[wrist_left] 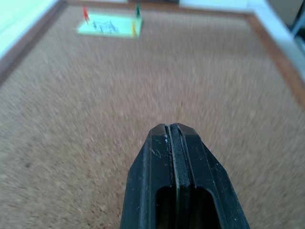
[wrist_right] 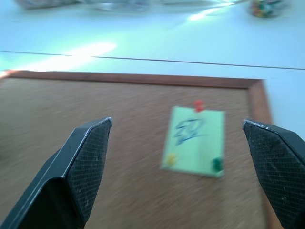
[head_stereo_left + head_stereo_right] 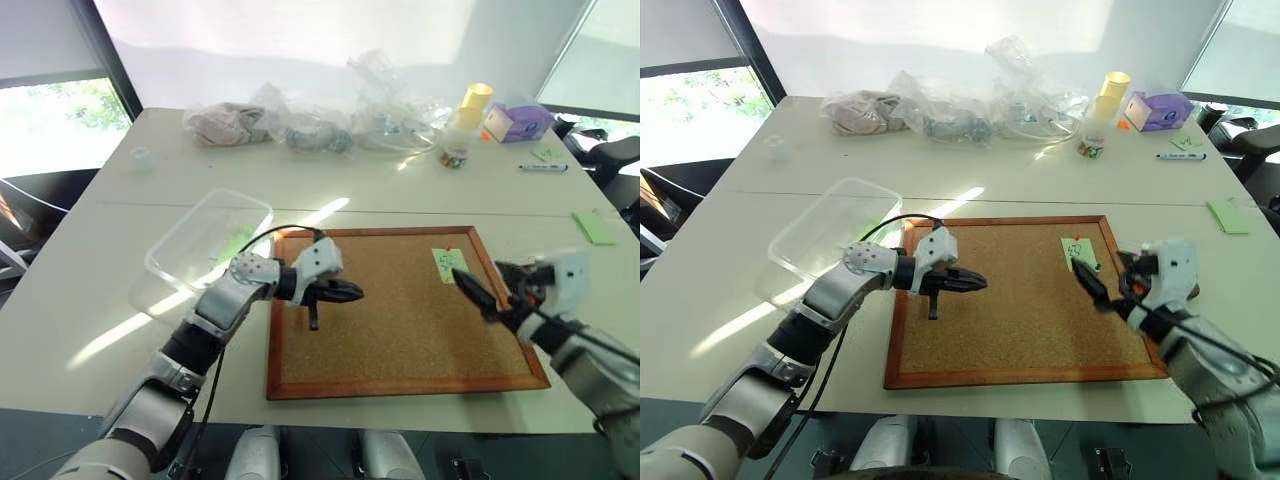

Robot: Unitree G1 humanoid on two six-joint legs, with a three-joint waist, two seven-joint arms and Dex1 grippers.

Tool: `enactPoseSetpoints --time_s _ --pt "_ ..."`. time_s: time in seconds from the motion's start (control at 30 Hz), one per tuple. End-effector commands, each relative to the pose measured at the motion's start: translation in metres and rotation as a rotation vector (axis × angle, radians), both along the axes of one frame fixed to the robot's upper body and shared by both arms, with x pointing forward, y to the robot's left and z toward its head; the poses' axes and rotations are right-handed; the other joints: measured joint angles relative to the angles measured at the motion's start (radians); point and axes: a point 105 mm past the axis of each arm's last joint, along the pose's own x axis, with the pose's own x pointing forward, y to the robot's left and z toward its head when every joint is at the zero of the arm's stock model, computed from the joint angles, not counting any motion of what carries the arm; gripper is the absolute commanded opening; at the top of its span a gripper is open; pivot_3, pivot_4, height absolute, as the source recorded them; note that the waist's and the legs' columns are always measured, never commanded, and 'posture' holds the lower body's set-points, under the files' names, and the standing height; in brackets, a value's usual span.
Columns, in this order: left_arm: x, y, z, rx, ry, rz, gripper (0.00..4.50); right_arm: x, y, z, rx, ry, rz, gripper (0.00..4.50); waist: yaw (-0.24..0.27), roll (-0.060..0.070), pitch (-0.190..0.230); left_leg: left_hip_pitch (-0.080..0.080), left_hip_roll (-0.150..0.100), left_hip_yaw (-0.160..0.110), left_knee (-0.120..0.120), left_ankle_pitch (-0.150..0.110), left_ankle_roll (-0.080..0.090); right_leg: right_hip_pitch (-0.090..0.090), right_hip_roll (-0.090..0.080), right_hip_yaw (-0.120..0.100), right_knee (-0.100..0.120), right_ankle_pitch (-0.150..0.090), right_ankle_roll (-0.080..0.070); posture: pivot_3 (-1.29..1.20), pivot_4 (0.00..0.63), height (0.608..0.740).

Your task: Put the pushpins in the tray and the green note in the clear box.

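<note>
Lying at the left of the white table [image 3: 90, 260], the clear box [image 3: 205, 240] sat open-topped and tilted by the far-left part of the cork board [image 3: 400, 315], one corner close to the board's far-left corner. Something pale green showed through its wall; what it was could not be told. Just right of it, the left gripper [image 3: 352, 292] hung over the left part of the board, pointing right across the cork, its two black fingers pressed fully together and holding nothing, as the left wrist view showed. The board itself lay flat near the table's front edge, its wooden frame a reddish brown.

Toward the board's far-right corner the green note [image 2: 195, 140] lay flat on the cork, blue scribbles on its face, fastened by the pushpins [image 2: 198, 105]: a red one at its far edge, a yellow and a green one at its two near corners. The right gripper [image 3: 1102, 290] hovered just near and right of the note, above the board's right side, its fingers spread wide and empty, the note framed between them in the right wrist view without being touched.

Along the far side of the table stood a heap of clear plastic bags [image 3: 320, 125], a yellow-capped jar [image 3: 460, 135] and a purple box [image 3: 518, 122]; a marker pen [image 3: 543, 167] and a green sticky pad [image 3: 595, 226] lay at the far right.
</note>
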Motion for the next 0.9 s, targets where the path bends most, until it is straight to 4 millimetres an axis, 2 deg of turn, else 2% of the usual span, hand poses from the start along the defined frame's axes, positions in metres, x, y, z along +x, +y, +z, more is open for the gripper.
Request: enactPoseSetpoints --time_s 0.03,0.3,0.67,0.8,0.9 --pt "-0.001 -0.003 -0.001 0.025 -0.035 -0.035 0.08 0.022 -0.006 -0.005 -0.014 0.018 -0.04 4.5 0.002 0.0 0.0 0.0 0.0 0.0 0.0 0.0 0.0 0.0 0.0 0.0 0.0 0.0 0.0 0.0 0.15 0.74" --pt "-0.005 -0.002 -0.013 0.064 -0.045 -0.033 0.08 0.06 -0.012 -0.022 -0.04 0.056 -0.067 4.5 0.004 0.001 0.0 -0.001 0.0 0.0 0.0 0.0 0.0 0.0 -0.001 0.0 0.0 0.001 0.001 0.0 0.15 0.74" --pt "-0.01 0.0 -0.017 0.074 -0.037 -0.026 0.08 0.073 -0.007 -0.023 -0.069 0.031 -0.053 4.5 0.002 0.001 -0.001 0.0 0.0 0.0 0.0 0.0 0.0 0.0 -0.001 0.0 0.0 0.001 0.002 0.0 0.15 0.74" --pt "-0.011 0.0 -0.017 0.074 -0.035 -0.028 0.0 0.073 -0.004 -0.026 -0.082 0.037 -0.043 2.67 0.001 0.001 -0.001 0.0 0.0 0.0 0.0 0.0 0.0 0.0 -0.001 0.0 0.001 0.001 0.002 0.0 0.15 0.74" --pt "-0.011 0.0 -0.017 0.074 -0.031 -0.028 0.0 0.072 -0.002 -0.029 -0.072 0.045 -0.034 1.05 0.001 0.001 -0.001 0.0 0.0 0.0 0.0 0.0 0.0 0.0 -0.001 0.0 0.001 0.001 0.002 0.0 0.15 0.74"
